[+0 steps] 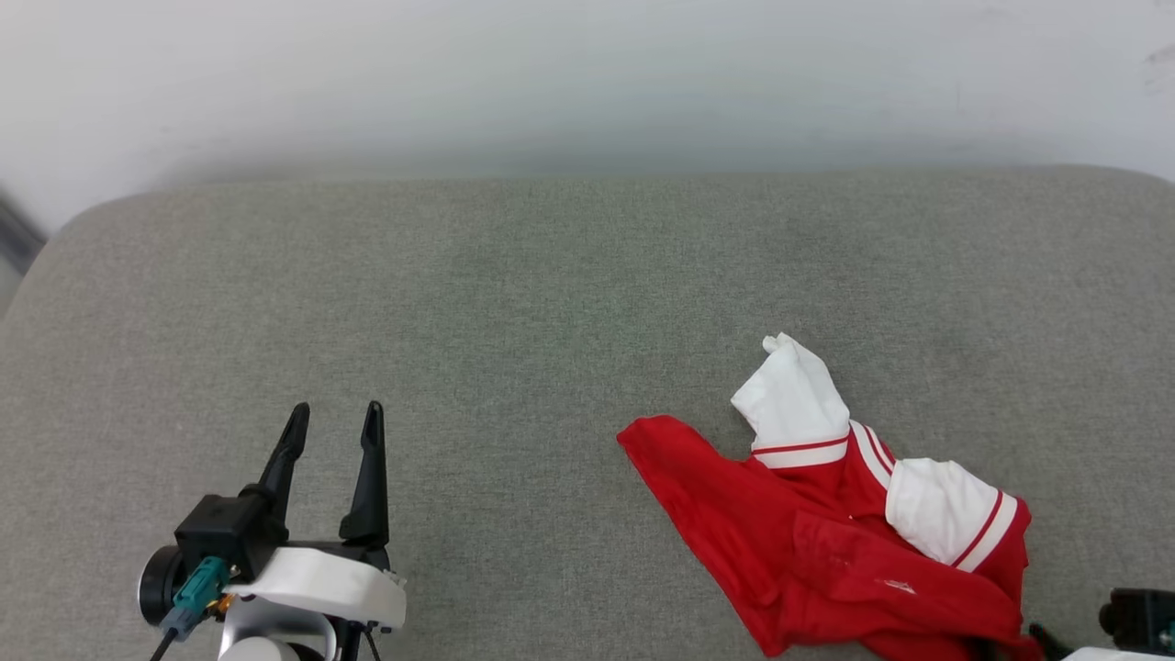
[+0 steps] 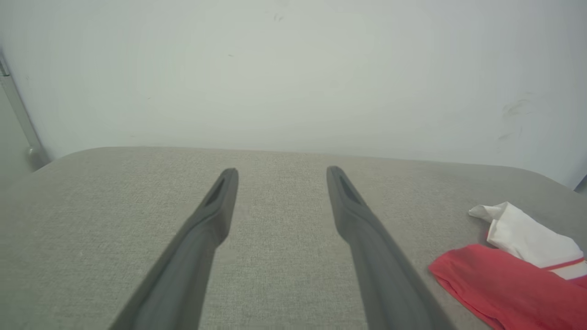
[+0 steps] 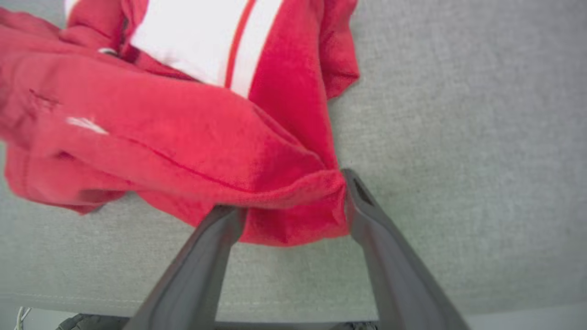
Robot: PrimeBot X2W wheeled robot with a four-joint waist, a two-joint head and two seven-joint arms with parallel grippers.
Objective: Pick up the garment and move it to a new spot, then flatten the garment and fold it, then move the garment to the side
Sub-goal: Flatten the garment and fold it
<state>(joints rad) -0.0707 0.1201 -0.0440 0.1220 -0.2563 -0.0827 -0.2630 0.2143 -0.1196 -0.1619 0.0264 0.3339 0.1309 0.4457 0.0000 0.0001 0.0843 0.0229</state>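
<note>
The garment (image 1: 826, 551) lies crumpled on the grey fabric surface (image 1: 551, 303) at the lower right, red with two white sleeves with red stripes uppermost. My right gripper (image 3: 289, 192) is open at the garment's (image 3: 183, 137) near edge, with a red corner of cloth lying between its spread fingers. Its dark body (image 1: 1138, 620) shows in the head view's bottom right corner. My left gripper (image 1: 335, 408) stands open at the lower left, well apart from the garment, with nothing between its fingers (image 2: 206, 220). In the left wrist view the garment (image 2: 504, 275) sits at the right edge.
A pale wall (image 1: 587, 83) rises behind the grey surface's far edge. The surface's front edge (image 3: 275, 311) runs just below my right gripper. Bare grey fabric spreads across the middle and left.
</note>
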